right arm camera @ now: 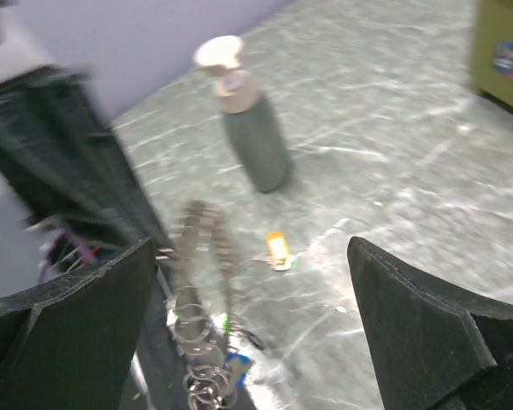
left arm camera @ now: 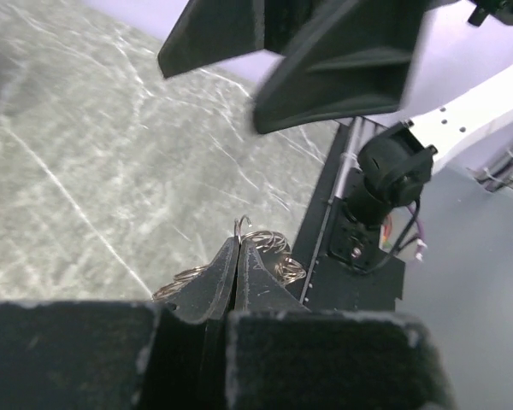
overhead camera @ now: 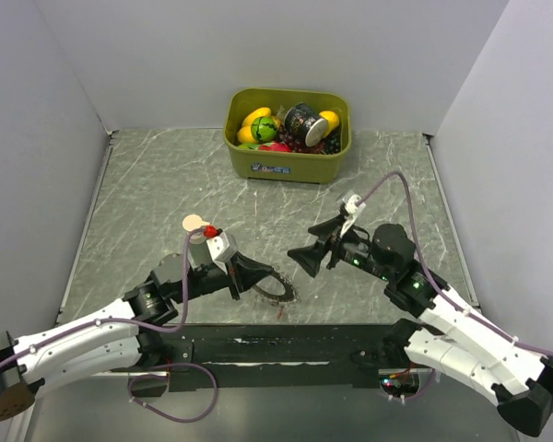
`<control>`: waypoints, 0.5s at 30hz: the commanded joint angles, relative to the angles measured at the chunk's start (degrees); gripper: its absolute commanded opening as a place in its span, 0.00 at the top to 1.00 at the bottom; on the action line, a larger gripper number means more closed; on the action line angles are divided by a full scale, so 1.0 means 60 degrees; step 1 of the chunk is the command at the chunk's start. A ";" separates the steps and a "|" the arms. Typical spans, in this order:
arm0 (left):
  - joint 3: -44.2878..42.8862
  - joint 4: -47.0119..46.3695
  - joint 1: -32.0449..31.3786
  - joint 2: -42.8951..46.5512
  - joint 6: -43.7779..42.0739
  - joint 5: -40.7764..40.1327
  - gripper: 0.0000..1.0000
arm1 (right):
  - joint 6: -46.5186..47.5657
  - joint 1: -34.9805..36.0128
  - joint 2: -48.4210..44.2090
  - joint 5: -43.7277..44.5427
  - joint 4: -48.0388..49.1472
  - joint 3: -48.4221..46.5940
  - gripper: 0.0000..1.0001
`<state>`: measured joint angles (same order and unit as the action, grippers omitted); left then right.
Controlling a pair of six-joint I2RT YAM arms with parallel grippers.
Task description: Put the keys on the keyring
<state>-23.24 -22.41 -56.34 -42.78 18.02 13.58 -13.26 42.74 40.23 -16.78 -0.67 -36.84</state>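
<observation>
My left gripper (overhead camera: 250, 277) is shut on the keyring (overhead camera: 276, 287), a chain of silvery wire loops held well above the table. In the left wrist view the fingertips (left arm camera: 238, 245) pinch a loop of the keyring (left arm camera: 276, 250). My right gripper (overhead camera: 307, 261) is open and empty, facing the left one from a short way off. In the right wrist view the keyring (right arm camera: 192, 320) hangs blurred between the wide jaws of my right gripper (right arm camera: 250, 248). A yellow key (right arm camera: 278, 248) lies on the table beyond it. A blue key (right arm camera: 241, 369) sits among the lowest loops. The red key is not clearly seen.
An olive-green bin (overhead camera: 288, 162) full of toy fruit and a can stands at the back centre. A grey-green bottle (right arm camera: 252, 141) with a beige cap (overhead camera: 194, 222) stands upright beside the left arm. Grey walls close in on both sides.
</observation>
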 commanded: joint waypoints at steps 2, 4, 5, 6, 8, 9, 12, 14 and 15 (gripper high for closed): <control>-0.1413 0.1315 -0.0030 0.0786 -0.0616 -0.0536 0.99 | -0.0295 -0.0283 0.1202 0.1373 -0.0548 -0.0803 0.01; -0.1778 0.1712 -0.0044 0.1050 -0.0645 -0.0608 0.99 | -0.0470 -0.0297 0.1715 0.1900 -0.0708 -0.0906 0.01; -0.1896 0.2135 -0.0044 0.1124 -0.0660 -0.0652 0.99 | -0.0500 -0.0312 0.1863 0.2033 -0.0738 -0.0964 0.01; -0.2173 0.2415 -0.0030 0.1226 -0.0689 -0.0725 0.99 | -0.0530 -0.0341 0.2068 0.2223 -0.0811 -0.1023 0.01; -0.2424 0.2884 -0.0030 0.1534 -0.0747 -0.1003 0.99 | -0.0588 -0.0341 0.2695 0.2356 -0.1103 -0.1242 0.01; -0.2628 0.3350 -0.0030 0.1651 -0.0777 -0.1135 0.99 | -0.0617 -0.0356 0.2917 0.2356 -0.1177 -0.1330 0.01; -0.2878 0.4141 -0.0030 0.2120 -0.0763 -0.1662 0.99 | -0.0457 -0.0327 0.3665 0.2400 -0.1062 -0.1317 0.01; -0.2893 0.4452 -0.0044 0.2530 -0.0660 -0.1998 0.99 | -0.0267 -0.0166 0.3988 0.2342 -0.0886 -0.1200 0.04; -0.2879 0.4715 -0.0030 0.2676 -0.0558 -0.2044 0.99 | -0.0194 -0.0064 0.4061 0.2414 -0.0624 -0.1141 0.05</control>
<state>-38.04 0.08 -56.36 -30.20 14.24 5.80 -15.86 41.06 62.61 -4.49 -7.05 -42.15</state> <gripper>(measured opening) 0.021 0.974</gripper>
